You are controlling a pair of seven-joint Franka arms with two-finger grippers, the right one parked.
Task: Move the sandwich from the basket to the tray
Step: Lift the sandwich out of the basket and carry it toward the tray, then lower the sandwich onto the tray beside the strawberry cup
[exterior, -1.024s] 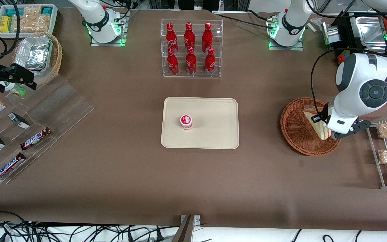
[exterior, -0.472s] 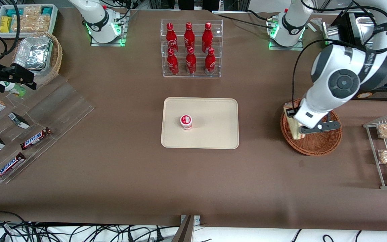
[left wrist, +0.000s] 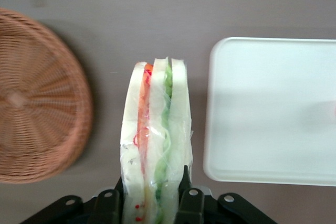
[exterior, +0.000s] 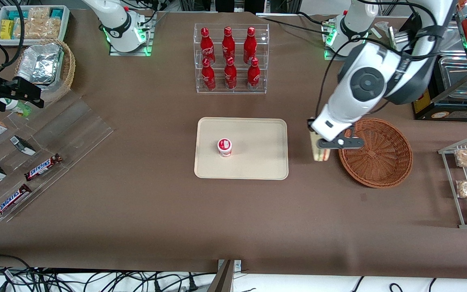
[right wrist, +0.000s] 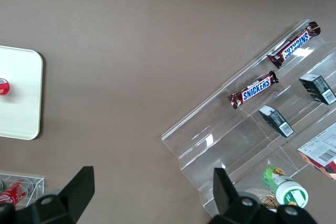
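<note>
Since a second ago my left arm has carried the sandwich out of the basket: back then it hung over the wicker, half a second ago it was at the basket's edge nearest the tray, and now it is in the air above bare bench, between the two. Across the brown bench point(exterior: 136, 211) nothing else has shifted that I can see. My working arm reaches in from its end of the bench. The tray point(exterior: 258, 162) sits mid-bench with a small red-and-white lidded cup point(exterior: 224, 147) on it; the left wrist view shows only a bare part of the tray point(left wrist: 273, 129), the cup blurred at best. The basket point(exterior: 379, 162) lies toward the working arm's end, and the front view shows it with nothing inside; the wrist camera catches only part of its weave point(left wrist: 37, 103). The claw point(exterior: 323, 142) hangs just beside the basket's rim, toward the tray, pinching the sandwich point(exterior: 320, 153). From the front I only get a pale sliver below the claw; the wrist view gives me the sandwich point(left wrist: 156, 140) properly, standing on edge in its clear wrap, red and green layers between pale bread, with the claw point(left wrist: 152, 203) gripping it from both faces.
</note>
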